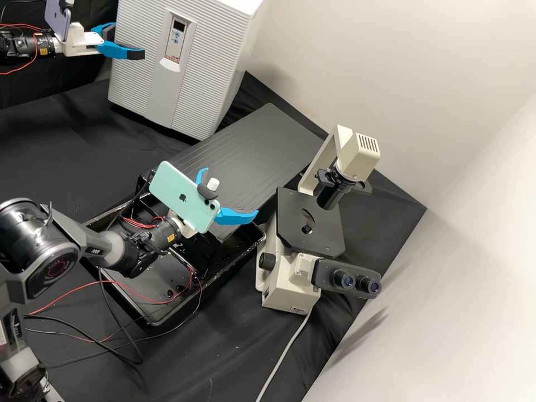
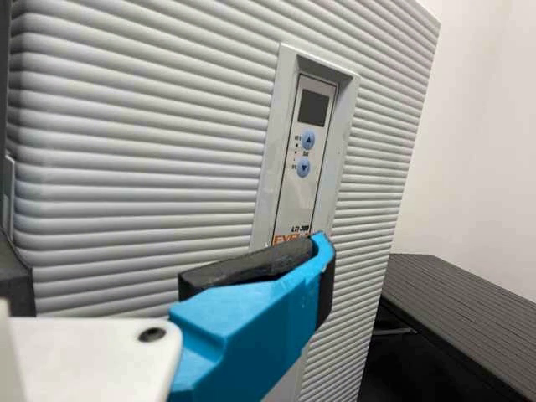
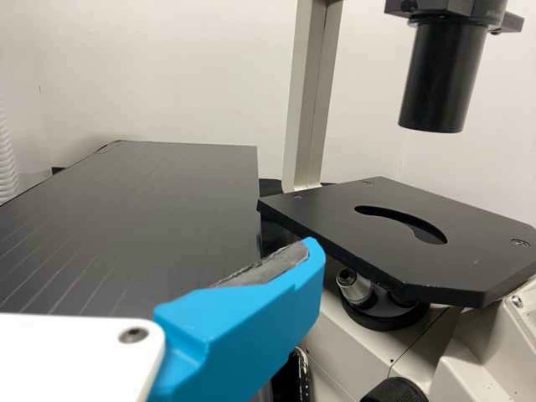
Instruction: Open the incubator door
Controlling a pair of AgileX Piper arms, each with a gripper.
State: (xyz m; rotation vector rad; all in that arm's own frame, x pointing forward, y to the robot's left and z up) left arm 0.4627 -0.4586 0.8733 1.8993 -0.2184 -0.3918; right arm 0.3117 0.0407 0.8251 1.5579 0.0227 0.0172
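Nearest, at centre-left of the high view, the right gripper (image 1: 230,192) stands away from the work, its two blue fingers spread with a gap between them; for this step it may well rest there. Behind its smooth mint phone (image 1: 178,192) lies a flat dark board (image 1: 251,151) with fine straight grooves, and beside this, at the centre-right, is a microscope (image 1: 282,290) of cream painted body and matt black angular stage. Farther, in the upper left, the left gripper (image 1: 127,40) is also spread, one finger before the ribbed door (image 1: 218,61), the other near its side edge; whether either touches cannot be told. The incubator (image 1: 240,4) stands in this upper-left part, its door shut. The step in hand seems to be getting hold of that edge. To do it well, the gripper should first bring a fingertip squarely behind the door's rim, then draw gently outward along an arc, so that the light box does not slide on the wrinkled black cloth (image 1: 67,134). The grey pad (image 2: 247,264) on the angular blue finger looks soft and worn, perhaps good for grip, while the door's rounded horizontal ribs and smooth control panel (image 2: 296,197) offer little to pull.
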